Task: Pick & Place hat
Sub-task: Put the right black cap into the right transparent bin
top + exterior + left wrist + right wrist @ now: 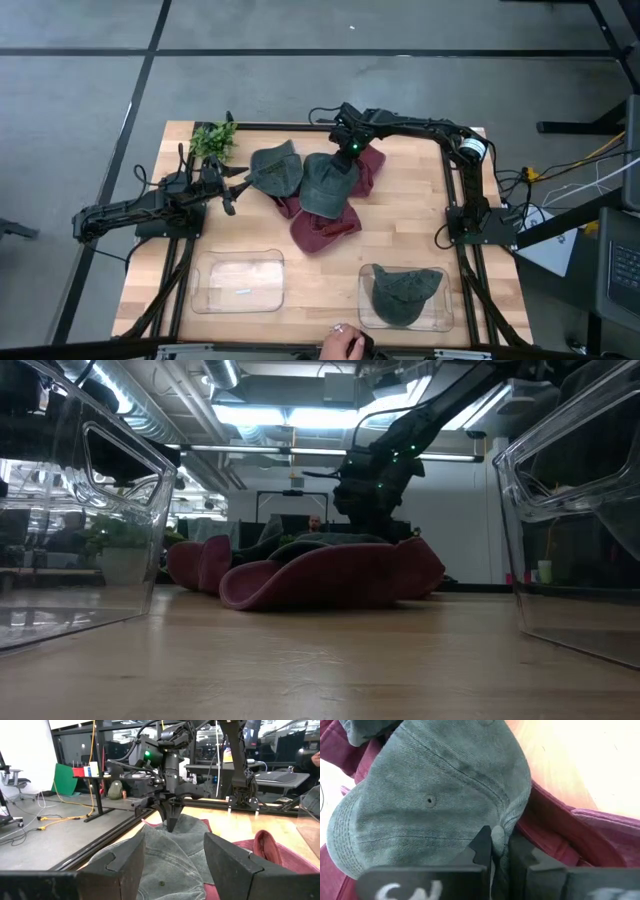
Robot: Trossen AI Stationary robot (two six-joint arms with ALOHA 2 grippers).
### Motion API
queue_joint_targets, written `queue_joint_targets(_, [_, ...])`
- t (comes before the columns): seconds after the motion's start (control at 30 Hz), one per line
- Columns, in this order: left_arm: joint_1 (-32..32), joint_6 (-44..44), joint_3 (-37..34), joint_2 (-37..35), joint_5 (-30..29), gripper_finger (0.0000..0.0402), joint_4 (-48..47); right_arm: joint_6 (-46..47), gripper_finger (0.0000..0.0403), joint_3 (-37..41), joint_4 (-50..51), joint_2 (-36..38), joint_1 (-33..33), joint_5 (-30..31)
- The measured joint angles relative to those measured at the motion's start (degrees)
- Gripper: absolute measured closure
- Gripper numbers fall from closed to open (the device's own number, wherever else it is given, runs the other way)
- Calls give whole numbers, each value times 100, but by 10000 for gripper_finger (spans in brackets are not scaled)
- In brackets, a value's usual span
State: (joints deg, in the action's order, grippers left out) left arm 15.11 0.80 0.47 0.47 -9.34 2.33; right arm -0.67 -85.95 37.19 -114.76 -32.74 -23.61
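Now right claw [499, 851] pinches green hat [327, 183] fabric atop maroon hats [322, 230], far-centre table [420, 220]. Left claw [232, 190] spread, near another green hat [275, 168].

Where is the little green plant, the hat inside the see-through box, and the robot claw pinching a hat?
green plant [213, 139], high view, on its leaves.
green hat in the box [404, 292], high view, on its crown.
right end effector [501, 851], right wrist view, between its fingertips, pinching a fold of the green hat.
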Motion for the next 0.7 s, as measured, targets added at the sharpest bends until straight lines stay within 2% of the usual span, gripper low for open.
queue_joint_targets(0.17, [0, 0, 2, 0, 0, 203, 0, -23, 363, 4, 39, 122, 5, 1])
queue_joint_targets(0.33, [0, 0, 2, 0, 1, 203, 0, -156, 376, 4, 72, 388, 5, -1])
queue_joint_targets(0.7, [0, 0, 0, 0, 0, 203, 0, -262, 369, 4, 232, 1134, 5, -189])
